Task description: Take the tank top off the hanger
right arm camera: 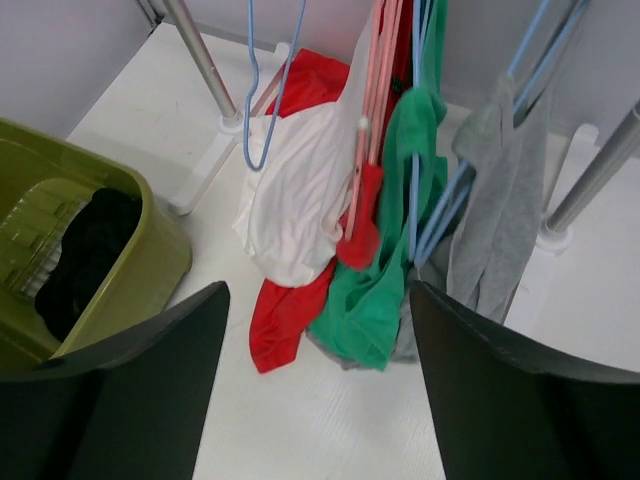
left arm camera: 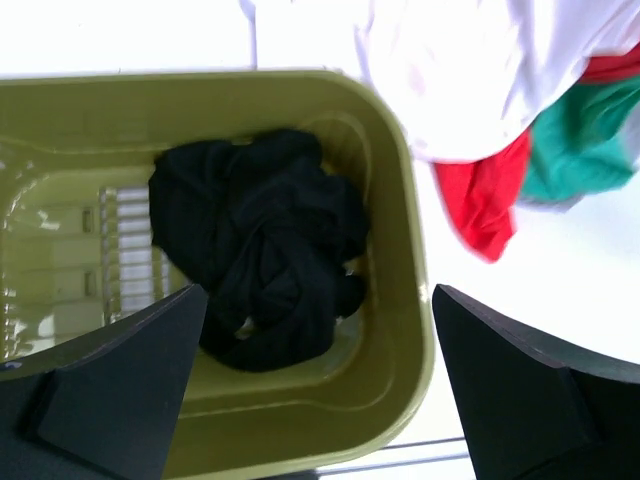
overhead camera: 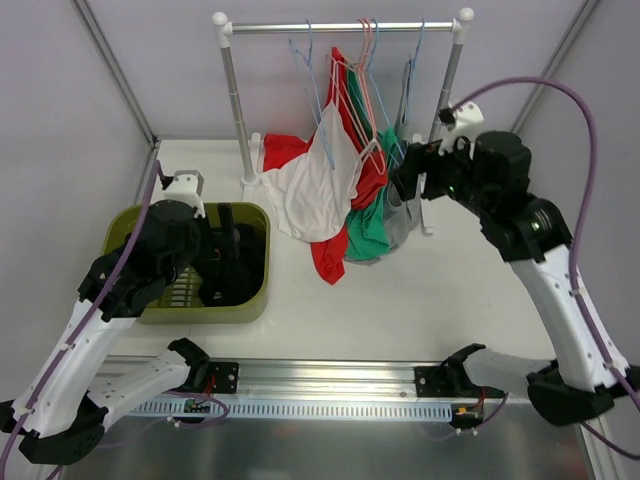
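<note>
Tank tops (overhead camera: 320, 190) bunched on hangers (right arm camera: 383, 70) mid-rail (overhead camera: 340, 27), right gripper (right arm camera: 318, 290) gaping empty just beside them, left gripper (left arm camera: 318, 292) spread wide, empty, over black garment (left arm camera: 260, 250) in olive basket (left arm camera: 400, 130), strip of table (overhead camera: 290, 290) between basket rim and hanging hems

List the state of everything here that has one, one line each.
left tool, open and empty above the basket
right tool, open and empty, facing the rack
black garment, crumpled in the basket
white tank top, hanging on the rack
red garment, hanging
green garment, hanging
gray garment, hanging
</note>
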Tool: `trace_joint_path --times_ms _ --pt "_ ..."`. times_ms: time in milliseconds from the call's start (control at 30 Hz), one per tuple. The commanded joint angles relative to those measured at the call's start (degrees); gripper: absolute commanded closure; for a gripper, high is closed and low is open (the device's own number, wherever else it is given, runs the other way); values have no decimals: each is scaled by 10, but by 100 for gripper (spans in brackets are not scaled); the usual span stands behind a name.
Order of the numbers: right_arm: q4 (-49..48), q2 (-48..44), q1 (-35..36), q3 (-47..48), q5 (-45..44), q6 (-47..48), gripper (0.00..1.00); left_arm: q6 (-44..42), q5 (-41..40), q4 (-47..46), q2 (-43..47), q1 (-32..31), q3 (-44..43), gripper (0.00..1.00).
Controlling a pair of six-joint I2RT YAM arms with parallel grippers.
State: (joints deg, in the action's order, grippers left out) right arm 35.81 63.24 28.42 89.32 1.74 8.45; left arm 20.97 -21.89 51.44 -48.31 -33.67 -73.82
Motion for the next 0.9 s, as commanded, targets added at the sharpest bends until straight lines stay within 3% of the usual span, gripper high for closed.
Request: trace_joint_path --times_ms 0,133,400,533,867 --pt "-21 89 0 91 -1 42 24 -42 -7 -12 22 3 62 1" --pt "-16 195 0 196 12 60 45 -30 -37 -41 59 4 108 1" --pt "-15 346 1 333 -12 92 64 -17 -33 -46 87 4 157 1" --pt "-17 382 0 377 -14 92 66 -19 -42 -48 96 4 161 1" --pt "-17 404 0 385 -43 105 67 -23 -19 -52 79 5 164 1"
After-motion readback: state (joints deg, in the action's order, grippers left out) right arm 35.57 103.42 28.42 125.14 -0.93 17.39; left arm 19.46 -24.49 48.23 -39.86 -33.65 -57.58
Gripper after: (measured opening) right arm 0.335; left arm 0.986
